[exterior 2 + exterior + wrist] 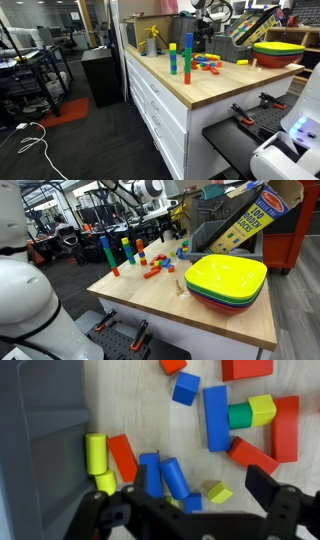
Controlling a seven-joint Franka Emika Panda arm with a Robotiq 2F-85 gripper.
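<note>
In the wrist view my gripper (203, 486) stands open above a scatter of wooden blocks on the light table top. Between its fingers lie a blue cylinder (172, 477), a small yellow cube (219, 491) and a small blue cube (190, 502); nothing is gripped. A blue block (149, 468), a red block (123, 457) and a yellow cylinder (95, 452) lie just left of them. Farther off are a long blue block (215, 417), a green piece (238, 416) and red blocks (287, 428). In an exterior view the gripper (200, 42) hangs over the block pile (207, 63).
A grey box (40, 440) borders the blocks on the left in the wrist view. Block towers (103, 252) (187, 55) stand upright on the table. A stack of bowls, yellow on top (225, 278), sits near a table corner. A cardboard box (255, 215) leans behind.
</note>
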